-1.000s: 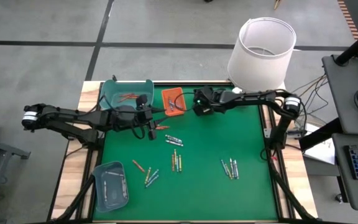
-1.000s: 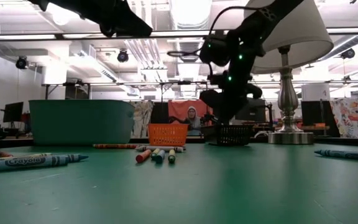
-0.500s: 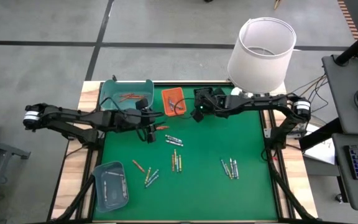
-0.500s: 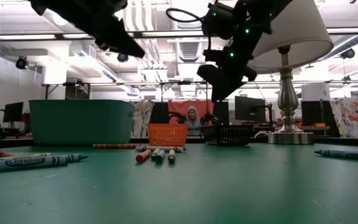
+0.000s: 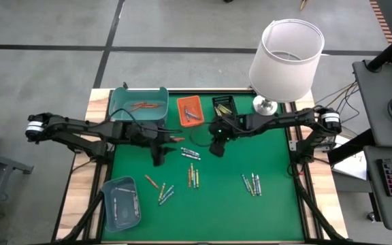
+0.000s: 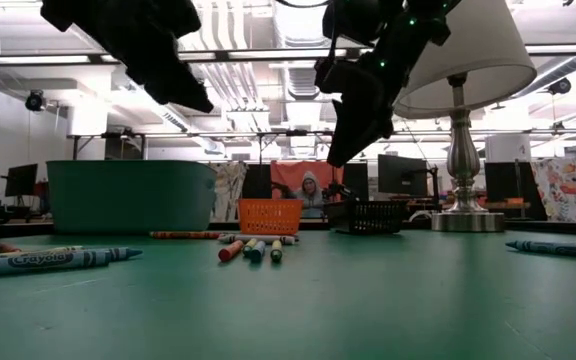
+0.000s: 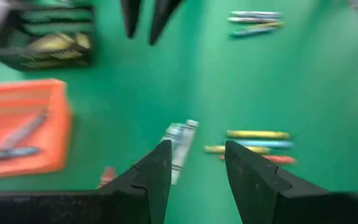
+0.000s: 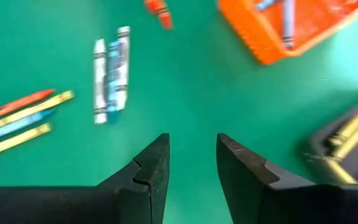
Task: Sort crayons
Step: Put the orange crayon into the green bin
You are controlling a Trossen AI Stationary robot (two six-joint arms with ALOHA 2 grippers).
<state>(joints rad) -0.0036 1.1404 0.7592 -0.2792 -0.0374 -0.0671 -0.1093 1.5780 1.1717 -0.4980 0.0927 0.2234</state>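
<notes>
Green mat (image 5: 250, 146) holds loose crayons (image 5: 193, 175); we see some sorted in the orange tray (image 5: 189, 111) beside it. Left gripper (image 5: 159, 154) and right gripper (image 5: 216, 148) hover nearby, fingers apart, empty. Most remain.

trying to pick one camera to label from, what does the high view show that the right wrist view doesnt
Only the high view shows the teal tray, the grey-blue tray, the lamp, the left gripper and the crayon group at lower right. Only the right wrist view shows the right gripper with fingers apart and nothing between them. Both show the orange tray, the black tray and the silvery crayons.
</notes>
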